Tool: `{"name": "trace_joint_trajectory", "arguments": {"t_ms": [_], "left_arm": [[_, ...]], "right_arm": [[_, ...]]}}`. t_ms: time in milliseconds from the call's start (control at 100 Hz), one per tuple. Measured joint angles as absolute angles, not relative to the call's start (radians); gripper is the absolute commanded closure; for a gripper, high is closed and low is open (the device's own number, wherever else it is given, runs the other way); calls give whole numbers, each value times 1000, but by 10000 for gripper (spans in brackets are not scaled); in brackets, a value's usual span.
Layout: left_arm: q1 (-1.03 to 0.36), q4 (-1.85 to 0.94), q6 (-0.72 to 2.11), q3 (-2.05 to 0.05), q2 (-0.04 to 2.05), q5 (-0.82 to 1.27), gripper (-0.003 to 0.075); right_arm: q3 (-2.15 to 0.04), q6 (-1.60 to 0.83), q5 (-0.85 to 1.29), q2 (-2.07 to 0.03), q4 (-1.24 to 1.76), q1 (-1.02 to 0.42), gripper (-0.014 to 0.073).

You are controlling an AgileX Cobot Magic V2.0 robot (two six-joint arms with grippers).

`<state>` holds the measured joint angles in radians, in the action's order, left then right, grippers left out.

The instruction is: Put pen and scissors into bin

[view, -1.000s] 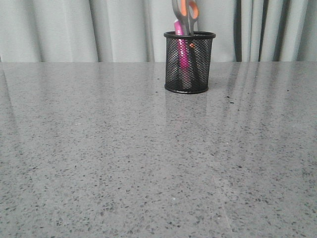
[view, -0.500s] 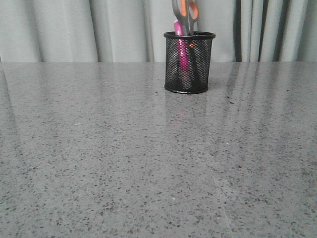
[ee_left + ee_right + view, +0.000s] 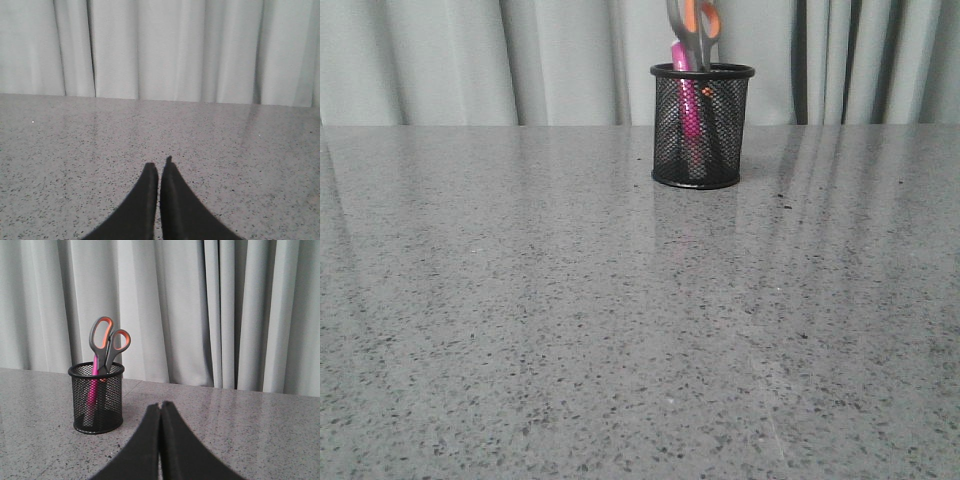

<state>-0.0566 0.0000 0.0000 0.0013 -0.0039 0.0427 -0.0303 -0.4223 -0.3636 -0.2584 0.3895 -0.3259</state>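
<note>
The black mesh bin (image 3: 701, 128) stands upright at the far middle of the table. The magenta pen (image 3: 686, 105) stands inside it, and the scissors (image 3: 697, 25) stand in it blades down, with the grey and orange handles above the rim. The right wrist view shows the bin (image 3: 96, 398), the pen (image 3: 92, 390) and the scissors (image 3: 107, 342) some way off from my right gripper (image 3: 160, 405), which is shut and empty. My left gripper (image 3: 160, 165) is shut and empty over bare table. Neither gripper shows in the front view.
The grey speckled table (image 3: 620, 320) runs back to pale curtains (image 3: 470, 60) behind its far edge. Nothing else stands on it in these views.
</note>
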Motion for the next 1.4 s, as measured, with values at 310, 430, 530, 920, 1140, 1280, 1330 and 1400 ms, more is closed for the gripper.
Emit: {"name": "trace_joint_trajectory", "arguments": {"t_ms": [310, 430, 530, 920, 1140, 1280, 1330, 1400], "left_arm": [[-57, 0, 0, 1, -4, 41, 739], [-57, 0, 0, 1, -4, 41, 739], [-57, 0, 0, 1, -4, 41, 739], [-57, 0, 0, 1, -4, 41, 739], [-57, 0, 0, 1, -4, 41, 739], [-57, 0, 0, 1, -4, 41, 739], [-57, 0, 0, 1, -4, 41, 739], [-57, 0, 0, 1, -4, 41, 739]], "right_arm": [[-30, -422, -364, -258, 389, -326, 670], [-30, -422, -364, -258, 389, -326, 670], [-30, -422, -364, -258, 389, -326, 670], [-30, -324, -190, -172, 262, -194, 670], [-3, -136, 69, -24, 59, -25, 670], [10, -107, 103, 7, 44, -1, 670], [10, -100, 110, 9, 40, 1, 670], [10, -96, 114, 11, 34, 1, 670]]}}
